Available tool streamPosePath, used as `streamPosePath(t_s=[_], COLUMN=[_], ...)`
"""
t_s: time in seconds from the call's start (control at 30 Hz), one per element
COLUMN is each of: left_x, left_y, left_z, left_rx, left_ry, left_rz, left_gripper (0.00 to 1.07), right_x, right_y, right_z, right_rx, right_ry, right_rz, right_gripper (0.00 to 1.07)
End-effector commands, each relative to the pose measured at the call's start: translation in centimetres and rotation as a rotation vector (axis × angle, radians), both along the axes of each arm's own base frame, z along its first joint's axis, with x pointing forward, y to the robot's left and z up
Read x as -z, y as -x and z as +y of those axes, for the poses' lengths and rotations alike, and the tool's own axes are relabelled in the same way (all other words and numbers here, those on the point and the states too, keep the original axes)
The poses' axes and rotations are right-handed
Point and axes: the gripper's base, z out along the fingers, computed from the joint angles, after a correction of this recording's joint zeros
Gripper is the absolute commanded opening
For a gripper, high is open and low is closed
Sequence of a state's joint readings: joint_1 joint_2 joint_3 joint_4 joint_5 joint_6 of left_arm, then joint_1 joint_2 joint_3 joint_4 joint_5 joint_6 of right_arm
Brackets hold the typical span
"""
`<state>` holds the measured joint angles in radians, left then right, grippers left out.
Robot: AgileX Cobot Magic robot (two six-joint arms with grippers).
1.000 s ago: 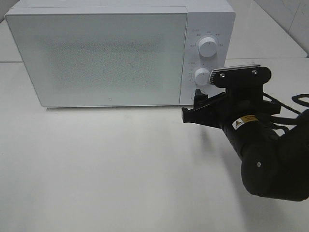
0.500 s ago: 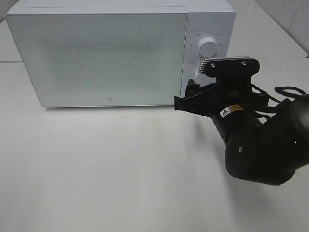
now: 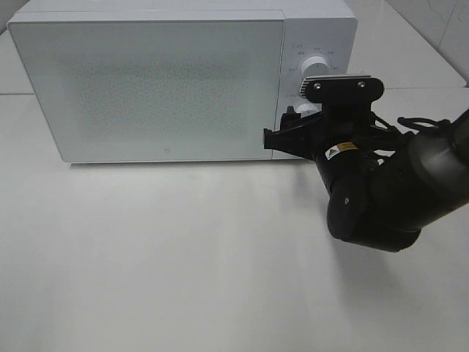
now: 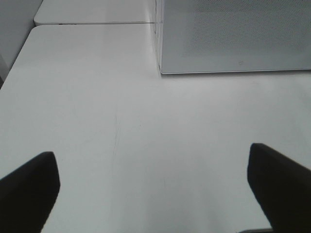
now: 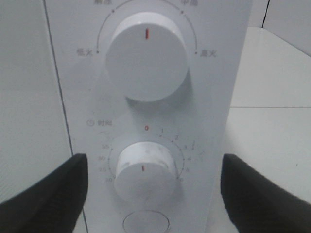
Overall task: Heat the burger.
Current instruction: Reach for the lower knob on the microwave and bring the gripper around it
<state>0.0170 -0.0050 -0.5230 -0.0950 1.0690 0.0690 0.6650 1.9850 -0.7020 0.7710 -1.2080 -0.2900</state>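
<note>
- Burger is nowhere in sight. With the microwave (image 3: 315,29) door (image 3: 146,88) closed, I judge it sits inside, though I can't confirm that.
- Right gripper (image 5: 154,191) hovers at the control panel, jaws spread wide either side of the lower timer knob (image 5: 144,170) and clear of it.
- Left gripper (image 4: 155,189) hangs spread over the table (image 4: 97,97), holding nothing.
- Step in hand looks like setting the time. Next, the jaws need to close squarely on that knob and twist.

Microwave (image 3: 161,81) on table (image 3: 146,257); upper knob (image 5: 146,56) above lower knob (image 5: 144,171); right jaws just before lower knob.
</note>
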Motion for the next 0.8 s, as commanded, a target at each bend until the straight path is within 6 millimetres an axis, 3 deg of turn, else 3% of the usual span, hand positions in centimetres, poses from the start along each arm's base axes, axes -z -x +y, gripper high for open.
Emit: streamPosePath(t_s=[0.03, 0.43, 0.8], left_x=[0.1, 0.1, 0.1], left_y=[0.3, 0.2, 0.2], left_z=[0.0, 0.0, 0.0], left_rx=[-0.006, -0.006, -0.006], left_ry=[0.0, 0.0, 0.0], left_rz=[-0.011, -0.01, -0.01], left_gripper=[1.0, 1.0, 0.99], right_x=[-1.0, 0.6, 0.6], right_y=[-0.8, -2.3, -2.9], right_z=[-0.2, 0.7, 0.2], right_rx=[0.027, 0.021, 0.037], right_ry=[0.002, 0.0, -0.016], right_rz=[-0.115, -0.087, -0.101], right_gripper=[0.74, 0.74, 0.74])
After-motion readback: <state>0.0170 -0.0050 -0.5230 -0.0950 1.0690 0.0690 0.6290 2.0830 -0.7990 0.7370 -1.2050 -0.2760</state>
